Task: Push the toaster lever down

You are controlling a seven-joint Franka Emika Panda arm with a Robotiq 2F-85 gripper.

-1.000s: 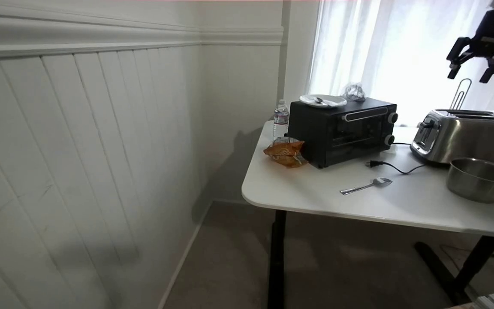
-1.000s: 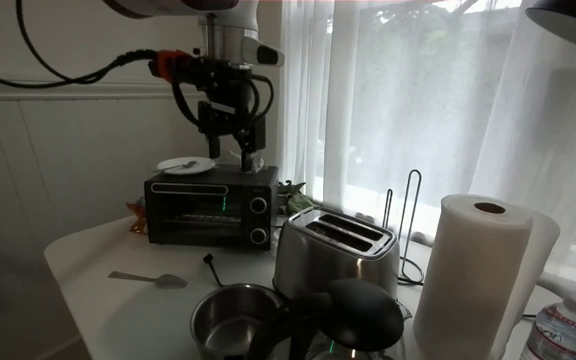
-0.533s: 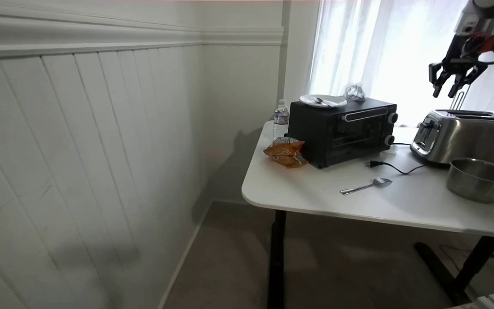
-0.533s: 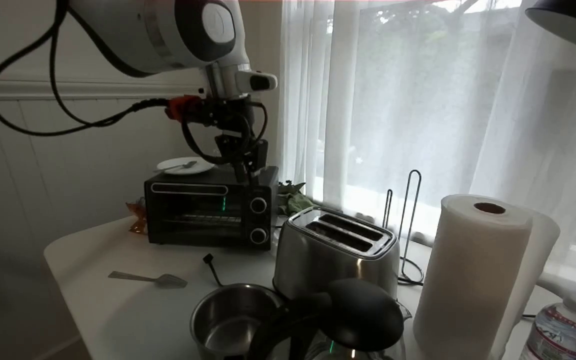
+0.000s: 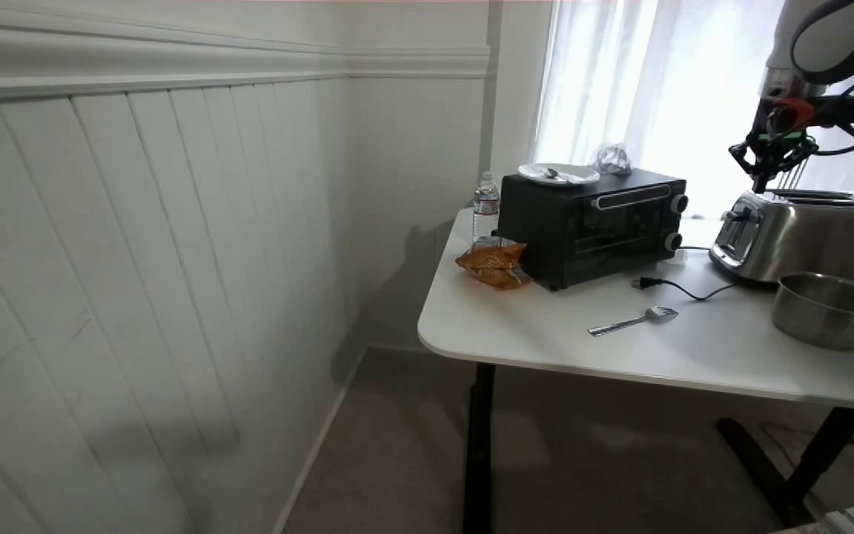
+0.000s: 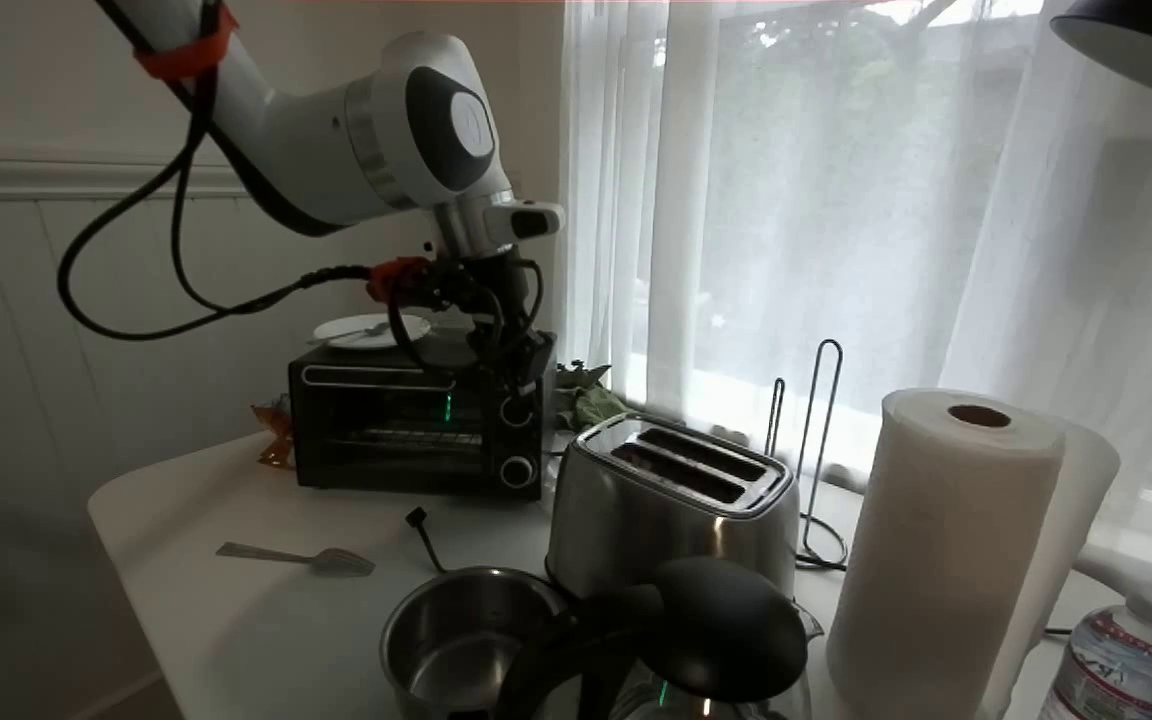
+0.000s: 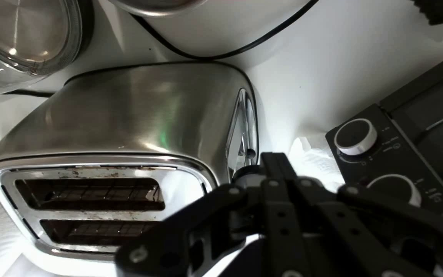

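Note:
A brushed-steel toaster (image 5: pixel 820 233) stands on the white table in both exterior views, its two bread slots without anything visible in them. On its end face is the dark lever (image 5: pixel 736 216), which sits high on its track. From the wrist view the lever (image 7: pixel 248 171) shows as a rounded black and silver knob, partly covered by my gripper (image 7: pixel 277 165). The two fingertips are pressed together with nothing between them, beside and above the lever. Whether they touch it I cannot tell. In an exterior view my gripper (image 6: pixel 521 383) hangs in front of the toaster oven, near the toaster's lever end.
A black toaster oven (image 6: pixel 416 430) with a plate on top stands close beside the lever end. A steel pot (image 5: pixel 831 311) and a carafe with black lid (image 6: pixel 731 630) crowd the toaster's side. A fork (image 5: pixel 646 317), a power plug (image 5: pixel 646 282) and a paper towel roll (image 6: pixel 956 540) are around.
My gripper has come down toward the toaster's lever end, and its fingers have gone from wide apart to together. The toaster and its lever look unchanged.

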